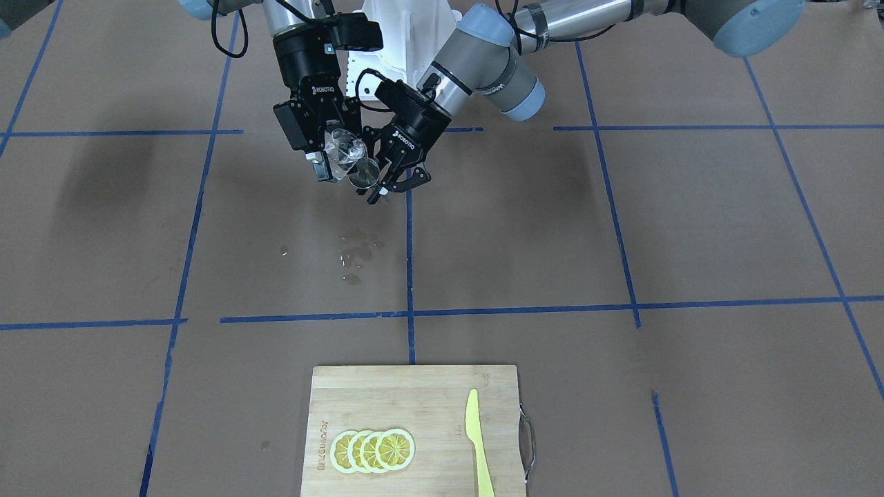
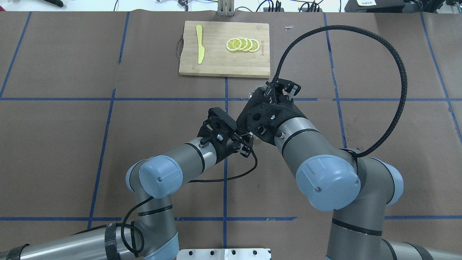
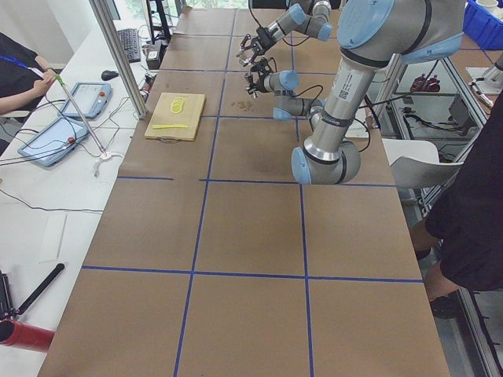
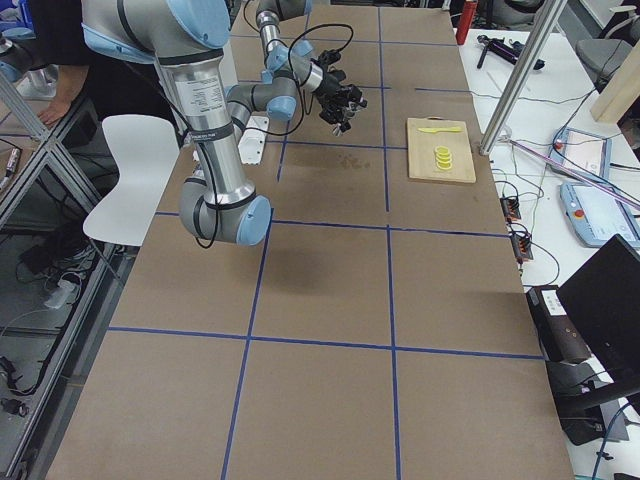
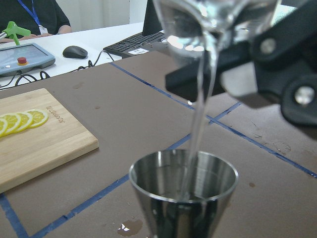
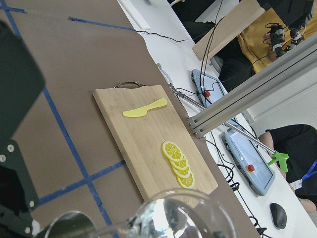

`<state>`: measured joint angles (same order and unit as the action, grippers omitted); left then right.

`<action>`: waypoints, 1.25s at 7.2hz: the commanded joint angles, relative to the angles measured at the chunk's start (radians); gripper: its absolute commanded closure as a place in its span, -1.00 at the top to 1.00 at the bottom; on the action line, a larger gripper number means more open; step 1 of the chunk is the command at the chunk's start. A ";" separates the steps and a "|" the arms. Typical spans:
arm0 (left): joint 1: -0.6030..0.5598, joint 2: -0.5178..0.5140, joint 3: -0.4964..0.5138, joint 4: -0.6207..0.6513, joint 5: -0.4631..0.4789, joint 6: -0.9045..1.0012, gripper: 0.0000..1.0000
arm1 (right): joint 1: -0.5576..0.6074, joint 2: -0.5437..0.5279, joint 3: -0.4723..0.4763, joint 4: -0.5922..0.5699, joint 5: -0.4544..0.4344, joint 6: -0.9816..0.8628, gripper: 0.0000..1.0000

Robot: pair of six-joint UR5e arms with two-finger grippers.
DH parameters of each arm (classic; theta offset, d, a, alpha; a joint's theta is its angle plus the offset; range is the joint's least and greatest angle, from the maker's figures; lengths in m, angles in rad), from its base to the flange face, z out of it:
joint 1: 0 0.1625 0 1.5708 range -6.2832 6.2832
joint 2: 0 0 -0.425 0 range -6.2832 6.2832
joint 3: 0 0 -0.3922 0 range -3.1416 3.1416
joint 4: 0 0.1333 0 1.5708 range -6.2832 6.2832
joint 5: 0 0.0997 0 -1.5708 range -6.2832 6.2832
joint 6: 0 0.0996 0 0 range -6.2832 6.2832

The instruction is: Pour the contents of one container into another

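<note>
My right gripper (image 1: pixel 330 157) is shut on a clear glass (image 1: pixel 344 152), held tilted above the table. A thin stream of water (image 5: pixel 200 114) runs from the glass (image 5: pixel 213 15) down into a steel cup (image 5: pixel 183 193). That steel cup (image 1: pixel 364 174) sits just below the glass's lip, with my left gripper (image 1: pixel 388 177) shut on it. In the right wrist view the glass rim (image 6: pixel 173 218) fills the bottom edge and the steel cup (image 6: pixel 69 225) shows at the lower left. In the overhead view both grippers meet near the table's middle and the arms hide the cup.
Small water drops (image 1: pixel 358 252) lie on the brown paper below the cups. A wooden cutting board (image 1: pixel 414 386) carries several lemon slices (image 1: pixel 373 450) and a yellow knife (image 1: pixel 476 442) at the operators' edge. Operators and tablets (image 3: pixel 55 137) sit beyond that edge.
</note>
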<state>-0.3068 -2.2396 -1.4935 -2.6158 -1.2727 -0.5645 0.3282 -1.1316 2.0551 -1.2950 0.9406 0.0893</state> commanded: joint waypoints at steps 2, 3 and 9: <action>0.000 0.002 0.002 -0.007 -0.007 0.000 -1.00 | -0.003 0.001 0.000 -0.049 -0.052 -0.094 -1.00; 0.000 0.000 0.002 -0.007 -0.007 0.000 -1.00 | -0.003 0.003 0.002 -0.049 -0.055 -0.123 -1.00; -0.003 0.000 0.010 -0.018 -0.008 0.000 -1.00 | 0.000 0.030 0.010 -0.049 -0.063 -0.206 -1.00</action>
<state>-0.3091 -2.2395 -1.4844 -2.6303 -1.2798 -0.5645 0.3274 -1.1042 2.0653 -1.3437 0.8786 -0.1042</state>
